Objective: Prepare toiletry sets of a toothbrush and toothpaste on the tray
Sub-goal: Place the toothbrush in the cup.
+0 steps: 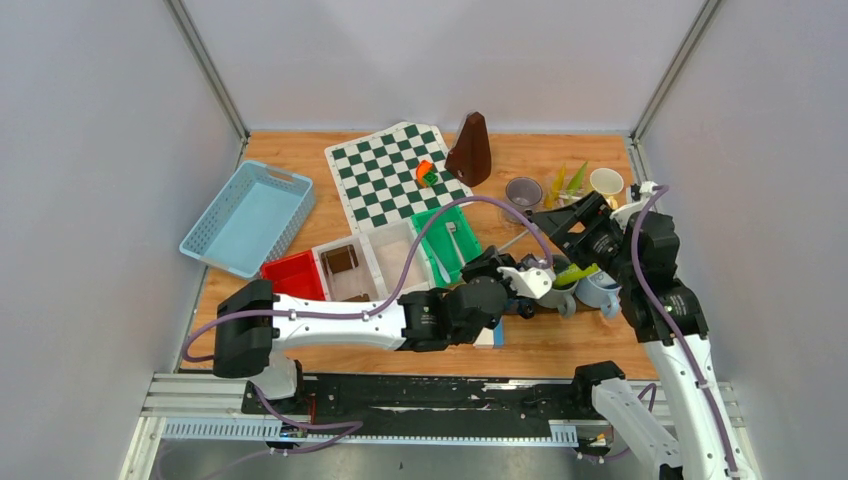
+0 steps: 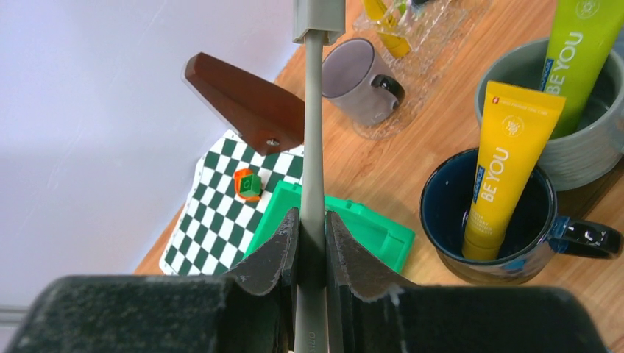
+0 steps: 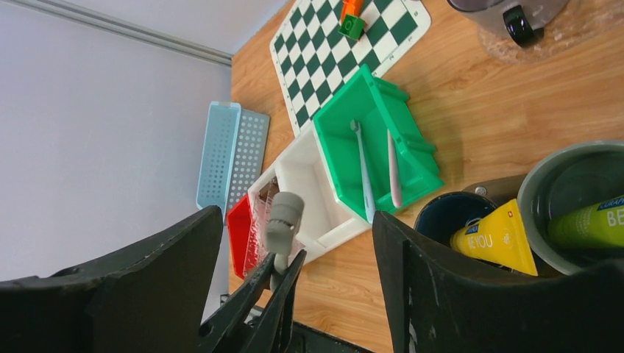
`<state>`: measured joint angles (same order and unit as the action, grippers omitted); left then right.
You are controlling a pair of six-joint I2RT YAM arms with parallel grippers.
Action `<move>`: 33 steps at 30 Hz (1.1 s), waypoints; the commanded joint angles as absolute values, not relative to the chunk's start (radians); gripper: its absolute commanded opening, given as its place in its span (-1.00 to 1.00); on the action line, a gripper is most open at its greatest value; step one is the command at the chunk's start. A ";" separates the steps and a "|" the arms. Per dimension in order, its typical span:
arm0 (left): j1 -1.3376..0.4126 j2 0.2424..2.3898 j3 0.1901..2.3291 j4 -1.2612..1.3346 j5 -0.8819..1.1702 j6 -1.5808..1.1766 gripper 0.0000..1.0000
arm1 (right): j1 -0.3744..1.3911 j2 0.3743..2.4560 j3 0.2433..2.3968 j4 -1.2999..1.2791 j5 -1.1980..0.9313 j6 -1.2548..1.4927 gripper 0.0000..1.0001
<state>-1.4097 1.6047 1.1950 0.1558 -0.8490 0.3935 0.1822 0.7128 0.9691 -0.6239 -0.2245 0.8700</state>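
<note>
The jaws of our left gripper (image 2: pixel 313 220) were pinched on the handle of a slim grey toothbrush (image 2: pixel 314 140), which stuck out straight ahead of them. The jaws of our right gripper (image 3: pixel 294 217) stood spread wide and held nothing, and from the right wrist we saw the head of that toothbrush in the gap between them, touching neither finger. Just beside the held toothbrush stood the dark blue mug (image 2: pixel 508 268) with a yellow tube (image 2: pixel 508 162) leaning inside it. Touching that mug on its far side was the grey-green mug (image 2: pixel 589 158) with a green tube (image 2: pixel 585 51) in it. From above we saw the light blue mug (image 1: pixel 598 290) close by, under the right arm. Further out on the bench (image 2: pixel 383 173), the grey mug (image 2: pixel 360 81) stood upright on the clear tray (image 2: pixel 434 51), and the pale yellow mug (image 1: pixel 606 182) stood at the tray's far end. On the other side of the left jaws sat the green bin (image 3: pixel 346 118), holding a bluish brush (image 3: pixel 363 176) and a pinkish brush (image 3: pixel 394 173) side by side. A white bin (image 3: pixel 309 184) and a red bin (image 3: pixel 237 228) joined it in a row. Beyond them lay the chessboard mat (image 2: pixel 213 213) with small orange and green blocks (image 2: pixel 248 184) on it, a brown wedge (image 2: pixel 246 103) at its edge and a blue basket (image 1: pixel 247 217) well apart.
</note>
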 commanded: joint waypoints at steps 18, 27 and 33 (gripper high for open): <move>-1.453 1.660 1.265 0.252 -0.914 0.465 -0.61 | 0.187 0.711 0.930 -0.546 -0.220 0.895 -1.00; -1.452 1.619 1.234 0.237 -0.920 0.396 0.67 | 0.186 0.669 0.952 -0.558 -0.094 0.811 -1.00; -1.449 1.569 1.199 0.212 -0.908 0.318 0.99 | 0.186 0.636 1.005 -0.587 0.145 0.671 -1.00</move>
<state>-1.4452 1.6485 1.2217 0.1974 -0.9001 0.4034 0.1829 0.6636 0.9386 -0.6029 -0.0566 0.7929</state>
